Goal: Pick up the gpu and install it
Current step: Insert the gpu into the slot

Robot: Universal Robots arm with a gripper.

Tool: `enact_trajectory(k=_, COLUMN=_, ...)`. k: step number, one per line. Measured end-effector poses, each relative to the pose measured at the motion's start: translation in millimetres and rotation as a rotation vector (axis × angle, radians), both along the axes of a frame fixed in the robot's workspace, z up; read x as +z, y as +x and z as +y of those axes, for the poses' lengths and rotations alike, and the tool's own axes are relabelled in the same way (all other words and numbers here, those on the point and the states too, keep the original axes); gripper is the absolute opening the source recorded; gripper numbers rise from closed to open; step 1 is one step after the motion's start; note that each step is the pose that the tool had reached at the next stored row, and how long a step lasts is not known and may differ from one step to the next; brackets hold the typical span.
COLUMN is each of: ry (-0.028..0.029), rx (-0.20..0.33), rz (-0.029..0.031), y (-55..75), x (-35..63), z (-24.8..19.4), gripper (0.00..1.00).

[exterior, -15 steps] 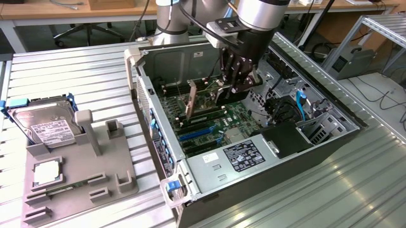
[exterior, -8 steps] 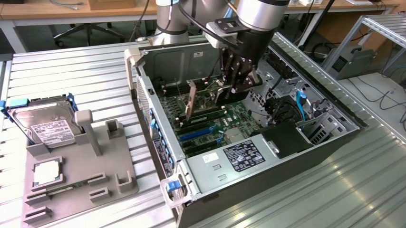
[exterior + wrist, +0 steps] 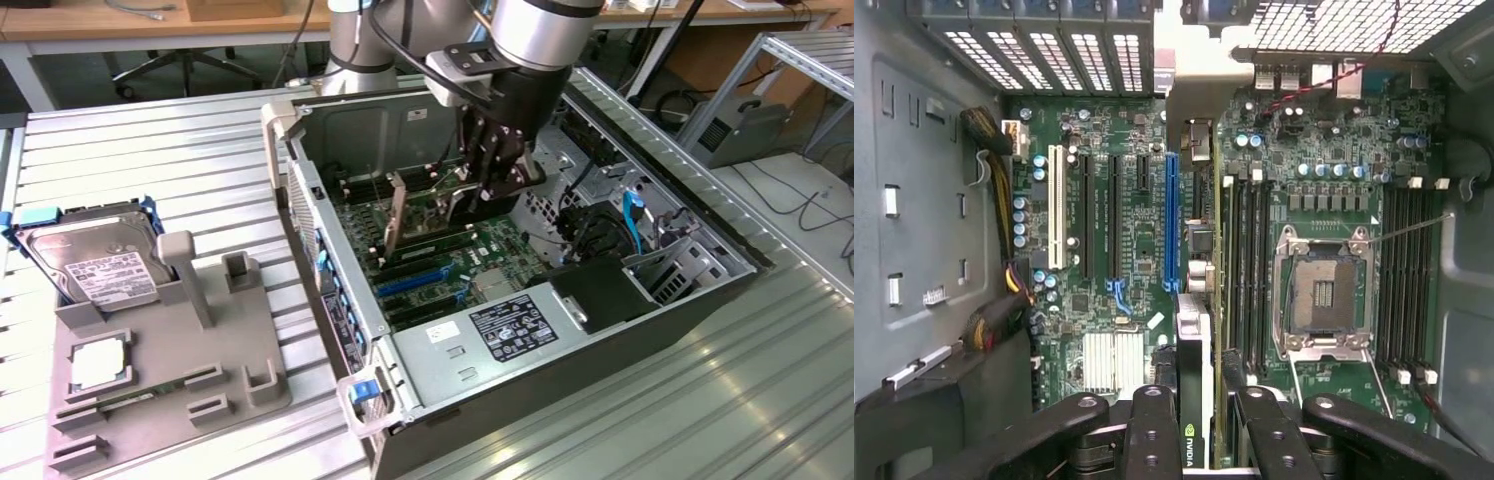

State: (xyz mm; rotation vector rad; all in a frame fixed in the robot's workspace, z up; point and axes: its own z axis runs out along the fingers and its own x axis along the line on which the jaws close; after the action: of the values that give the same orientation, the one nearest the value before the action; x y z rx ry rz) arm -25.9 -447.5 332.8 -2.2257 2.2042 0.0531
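In the exterior view, the arm's wrist and the end effector reach down into the open computer case and cover most of what they carry. The wrist view shows it better. The end effector is clenched on the gpu, with one black finger on each face of the card. The card is seen edge-on, with a small logo near the grip. It hangs over the motherboard, just beside the long blue slot on the side towards the empty processor socket. Whether its edge already touches a slot cannot be told, because the card hides its own contact line and its far end blurs into a pale metal bracket. A bundle of wires at the case wall is partly hidden by a dark bar.

The case lies on its side on a bench of ribbed metal slats. Near the exterior view's left, a grey fixture stands on the bench and holds a silver hard drive with blue rails. A small square chip sits lower on the fixture, and its narrow slots are too dim to read. The frame cuts off the fixture's near corner.

Behind the bench are wooden desks, an office chair, an aluminium frame and a grey box with cables on the floor.
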Motion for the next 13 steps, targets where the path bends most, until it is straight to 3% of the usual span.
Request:
enact_trajectory(k=9, ry=-0.0002, rx=-0.025, rz=0.0001, y=-6.0, x=-8.4, z=-0.2, gripper=0.27)
enact_trajectory(k=13, ry=0.0, rx=-0.031, rz=0.0, y=-7.0, x=-8.7, z=-3.1, gripper=0.27)
